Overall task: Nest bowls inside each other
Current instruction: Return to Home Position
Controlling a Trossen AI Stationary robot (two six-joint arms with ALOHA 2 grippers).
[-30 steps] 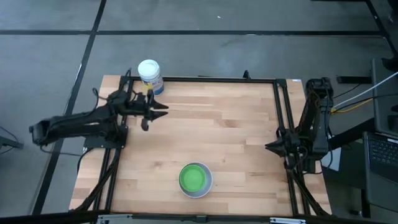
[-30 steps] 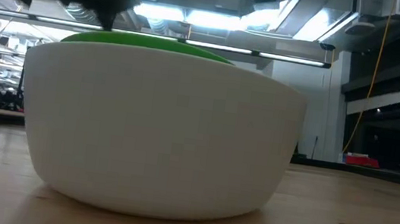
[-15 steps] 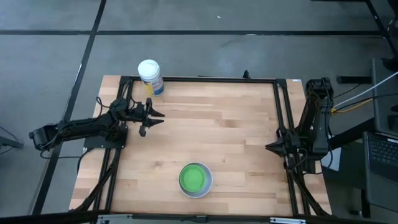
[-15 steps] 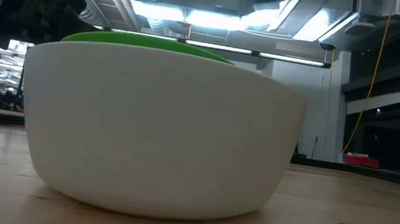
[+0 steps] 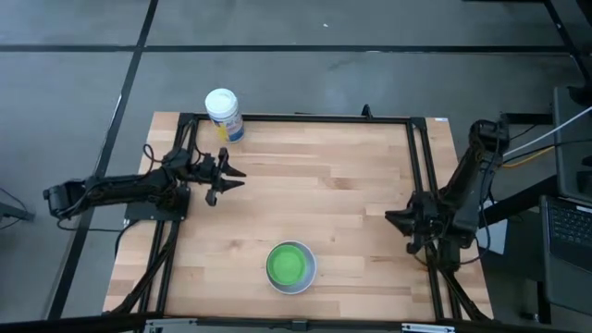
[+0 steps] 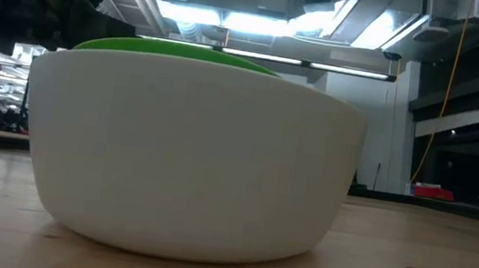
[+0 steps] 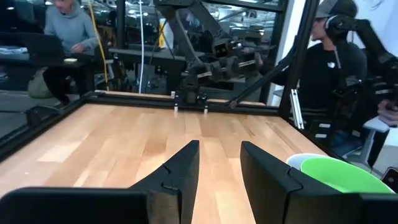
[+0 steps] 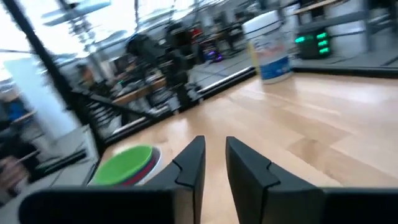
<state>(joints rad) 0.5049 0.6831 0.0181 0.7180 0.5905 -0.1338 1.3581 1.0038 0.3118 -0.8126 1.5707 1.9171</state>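
Note:
A stack of nested bowls (image 5: pixel 291 266) stands near the table's front edge, left of centre. The white bowl (image 6: pixel 191 156) is outermost and rests on its base. The green bowl (image 6: pixel 176 51) lies on top inside it, and a red rim (image 8: pixel 144 167) shows under the green. My left gripper (image 5: pixel 233 176) hovers open and level over the far left of the table, pointing toward the right edge; the stack (image 7: pixel 339 177) lies off to one side ahead of it. My right gripper (image 5: pixel 393 218) stands at the right edge, level and narrowly open, with nothing between its fingers.
A white cylindrical container (image 5: pixel 224 113) with a yellow-blue label stands at the far left corner. Black frame rails (image 5: pixel 416 166) run along the table's sides and far edge. Bare wood lies between the two grippers. People (image 7: pixel 68 31) sit beyond the table.
My left gripper has sunk lower and drawn back a little toward the table's left and near edges, staying open. My right arm has swung about at the right edge, and its gripper has shifted slightly toward the table's left. The bowls have not moved.

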